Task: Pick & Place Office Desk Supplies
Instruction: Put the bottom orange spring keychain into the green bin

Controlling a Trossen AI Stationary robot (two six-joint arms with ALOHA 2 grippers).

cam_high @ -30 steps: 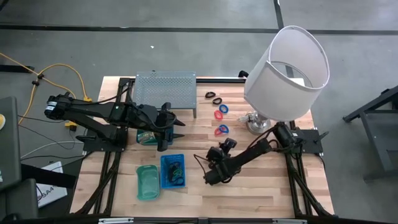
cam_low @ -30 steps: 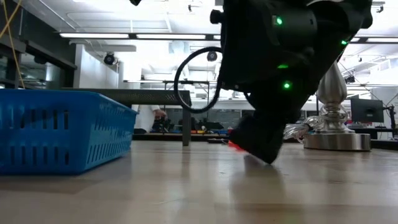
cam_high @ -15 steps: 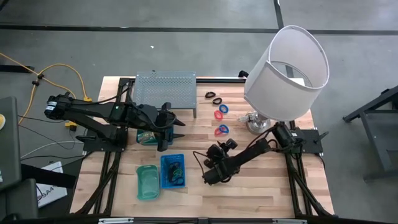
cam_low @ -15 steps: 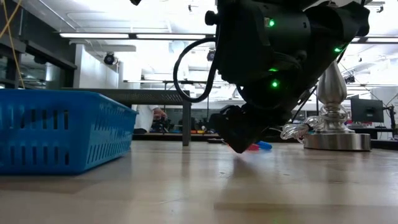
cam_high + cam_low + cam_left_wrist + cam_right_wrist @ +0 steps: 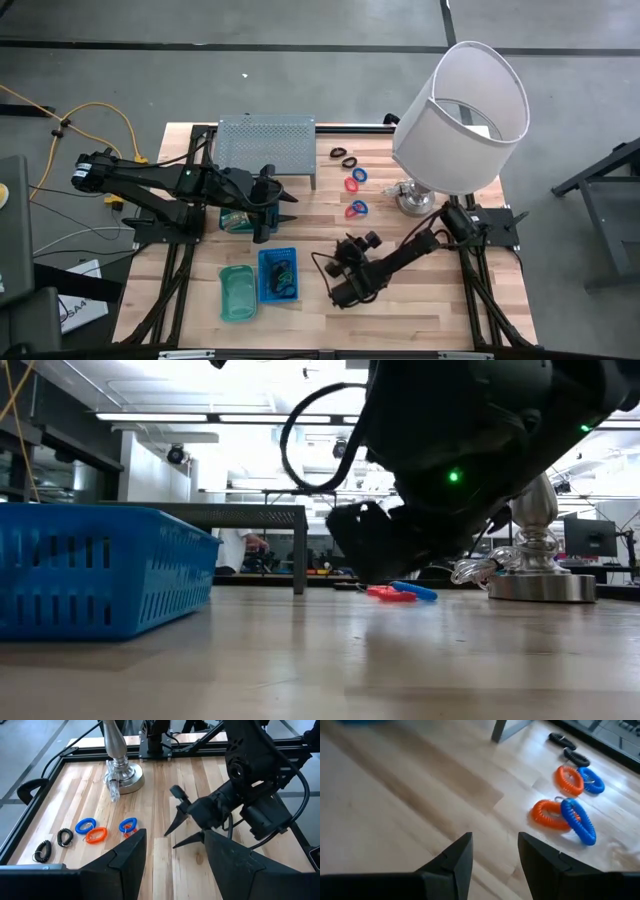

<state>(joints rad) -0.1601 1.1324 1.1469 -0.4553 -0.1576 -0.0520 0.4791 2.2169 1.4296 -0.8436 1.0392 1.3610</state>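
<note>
The right hand (image 5: pixel 338 292) hangs low over bare desk (image 5: pixel 420 300) near the front, its fingers apart with nothing between them. The nearest loose supplies are the red and blue coil rings (image 5: pixel 565 814) lying overlapped on the wood. In the high view this pair (image 5: pixel 356 209) lies toward the back of the desk from the right hand, a little to its right, with open wood between. A second red and blue pair (image 5: pixel 356 179) lies further back. Two black coil loops (image 5: pixel 343 156) lie further still, near the grey perforated rack (image 5: pixel 265 145).

The left hand (image 5: pixel 272 204), fingers wide apart and empty, hovers in front of the rack, roughly level with the near pair but off to their left. The right hand is closer to the near rings than the left. The overlapped pair runs roughly across the desk. The blue basket (image 5: pixel 277 274) and the teal tray (image 5: pixel 237 292) sit at the front, left of the right hand.
</note>
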